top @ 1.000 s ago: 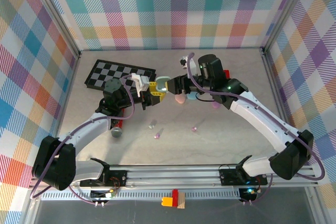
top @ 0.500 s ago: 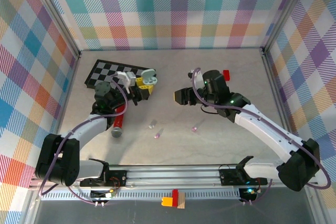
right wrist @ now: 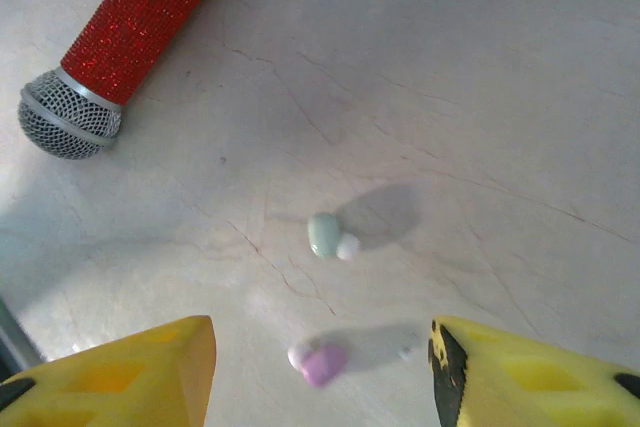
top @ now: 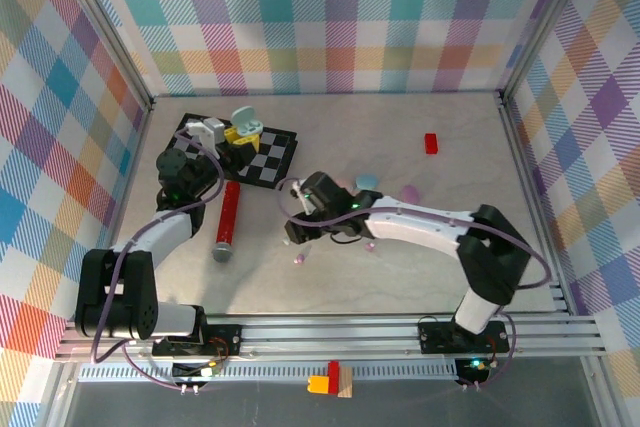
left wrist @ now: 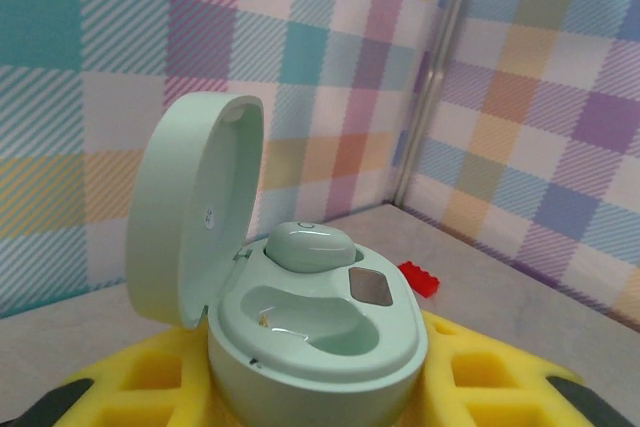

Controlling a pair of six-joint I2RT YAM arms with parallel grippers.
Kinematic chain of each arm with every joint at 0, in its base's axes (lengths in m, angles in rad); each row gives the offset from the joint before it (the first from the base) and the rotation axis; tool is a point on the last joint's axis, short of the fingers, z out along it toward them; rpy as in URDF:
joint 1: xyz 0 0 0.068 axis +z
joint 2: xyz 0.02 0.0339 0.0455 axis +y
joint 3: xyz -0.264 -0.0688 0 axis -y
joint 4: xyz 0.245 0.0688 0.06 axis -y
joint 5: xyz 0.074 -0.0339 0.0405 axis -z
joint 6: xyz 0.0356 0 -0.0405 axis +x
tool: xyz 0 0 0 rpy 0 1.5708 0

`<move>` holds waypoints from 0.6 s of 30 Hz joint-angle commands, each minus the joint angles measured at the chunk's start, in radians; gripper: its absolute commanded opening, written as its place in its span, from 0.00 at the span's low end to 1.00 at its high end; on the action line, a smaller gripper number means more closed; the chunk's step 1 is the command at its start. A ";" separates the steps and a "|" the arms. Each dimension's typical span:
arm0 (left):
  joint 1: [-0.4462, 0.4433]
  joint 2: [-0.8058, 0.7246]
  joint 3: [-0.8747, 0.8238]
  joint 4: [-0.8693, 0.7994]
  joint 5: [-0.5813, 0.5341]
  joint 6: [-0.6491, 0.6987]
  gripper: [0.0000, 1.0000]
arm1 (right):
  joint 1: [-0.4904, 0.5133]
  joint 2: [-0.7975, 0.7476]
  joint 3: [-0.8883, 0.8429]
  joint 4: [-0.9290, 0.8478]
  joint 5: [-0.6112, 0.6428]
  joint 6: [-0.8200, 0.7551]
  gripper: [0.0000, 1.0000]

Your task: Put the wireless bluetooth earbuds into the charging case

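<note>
earbuds (right wrist: 325, 235) lie loose below wide-spread, empty right jaws; left jaws clamp open green case (left wrist: 320, 337).

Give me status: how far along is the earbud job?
Done: one pale green bud is seated in the open green case. In hand: the left gripper holds that case up; the right gripper hangs open above the table. Left: the second slot is empty, and a loose green bud and a purple bud lie below.
</note>
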 commanded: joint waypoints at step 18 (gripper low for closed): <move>0.115 0.078 0.052 0.159 -0.028 -0.091 0.35 | 0.145 0.474 0.591 -0.565 0.288 -0.090 0.44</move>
